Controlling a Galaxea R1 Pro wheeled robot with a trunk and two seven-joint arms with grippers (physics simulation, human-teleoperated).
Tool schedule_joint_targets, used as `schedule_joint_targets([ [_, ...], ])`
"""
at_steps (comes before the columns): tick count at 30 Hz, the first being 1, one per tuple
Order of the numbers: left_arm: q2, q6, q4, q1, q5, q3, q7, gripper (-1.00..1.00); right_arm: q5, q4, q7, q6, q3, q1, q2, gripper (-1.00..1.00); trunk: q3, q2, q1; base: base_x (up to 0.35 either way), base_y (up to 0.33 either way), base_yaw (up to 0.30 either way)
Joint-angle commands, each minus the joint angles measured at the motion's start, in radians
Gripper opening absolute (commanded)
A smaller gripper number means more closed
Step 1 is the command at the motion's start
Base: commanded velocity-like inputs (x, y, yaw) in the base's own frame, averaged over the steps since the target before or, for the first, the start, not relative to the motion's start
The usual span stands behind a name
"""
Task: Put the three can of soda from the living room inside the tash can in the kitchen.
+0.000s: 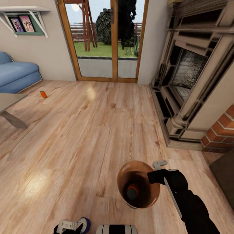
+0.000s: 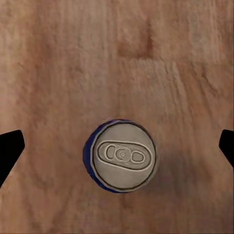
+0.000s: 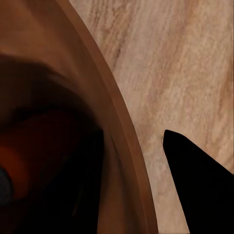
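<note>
Soda cans: three counted, two orange and one blue.
Orange can 1 (image 1: pixel 43 94): lying on the plank floor (image 1: pixel 97 130) near the blue sofa (image 1: pixel 16 73), far left.
Left gripper (image 2: pixel 117 146): fingers spread wide, directly above the blue can (image 2: pixel 120 155), not touching it.
Blue can: upright on the floor.
Trash can (image 1: pixel 143 195): one, pinched at its rim by the right gripper (image 1: pixel 156 174).
Orange can 2 (image 1: pixel 131 190): inside the trash can.
Fireplace (image 1: pixel 191 81): one, right side of the room.

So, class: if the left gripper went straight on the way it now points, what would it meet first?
Probably the silver top of the blue can, standing upright on the wood floor between the left gripper's open jaws; how far off is unclear.
</note>
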Motion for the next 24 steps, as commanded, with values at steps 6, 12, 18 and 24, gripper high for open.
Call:
schedule_joint_targets([
  [6,-0.003,0.105,-0.074,-0.076,-0.002,0.0,-0.001,1.0,-0.022,0.0,0.001,0.002,0.001,0.0,-0.001,-1.0,0.0,0.0,0.0,0.215,-0.001,-0.001],
  [12,-0.004,0.355,-0.206,-0.1,0.002,0.001,-0.003,1.0,-0.022,0.0,0.001,0.002,0.0,0.0,-0.003,-1.0,0.0,0.0,0.0,0.082,0.0,0.0],
  [18,-0.003,0.416,-0.218,-0.103,-0.007,0.005,-0.003,1.0,-0.023,0.0,0.001,0.002,0.0,0.0,-0.002,-1.0,0.0,0.0,0.0,0.013,0.0,0.0],
  [24,-0.003,0.425,-0.212,-0.103,-0.009,0.003,-0.003,1.0,-0.023,0.0,0.0,0.002,0.001,0.0,-0.001,-1.0,0.0,0.0,0.0,0.002,0.0,0.0],
])
